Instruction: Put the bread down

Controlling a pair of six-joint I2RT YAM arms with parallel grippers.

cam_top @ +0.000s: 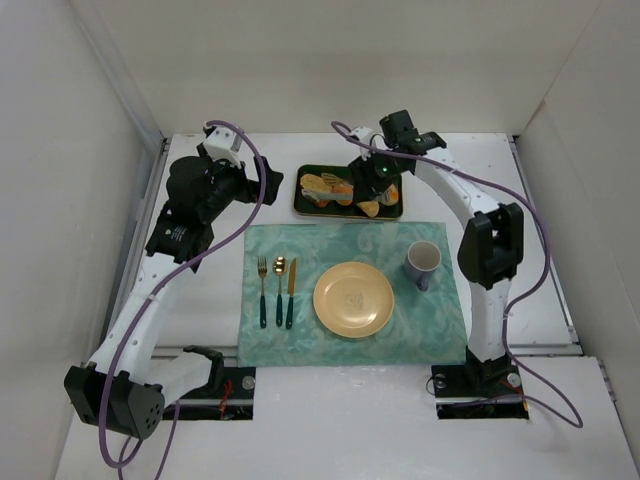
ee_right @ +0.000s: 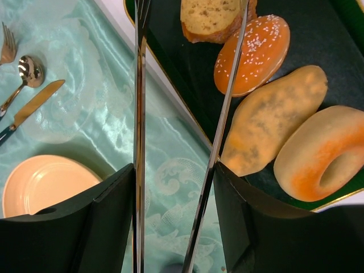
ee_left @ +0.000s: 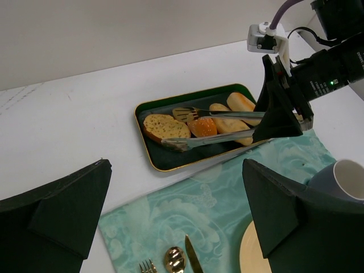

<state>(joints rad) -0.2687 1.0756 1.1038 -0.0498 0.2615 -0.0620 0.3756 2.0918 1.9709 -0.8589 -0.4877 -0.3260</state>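
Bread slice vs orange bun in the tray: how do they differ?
The slice is flat, with pale speckled crumb inside a brown crust; the bun is domed, glossy orange and seeded. The slice lies at one end of the tray; the bun sits beside it, nearer the middle. Both lie inside the tray.

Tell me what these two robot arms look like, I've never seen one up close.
The left arm and right arm are white tube-like links joined by chunky black joints. A purple cable loops loosely along each. The left end effector and right end effector each have two black wedge-shaped fingers. A small green light glows beside the right one.
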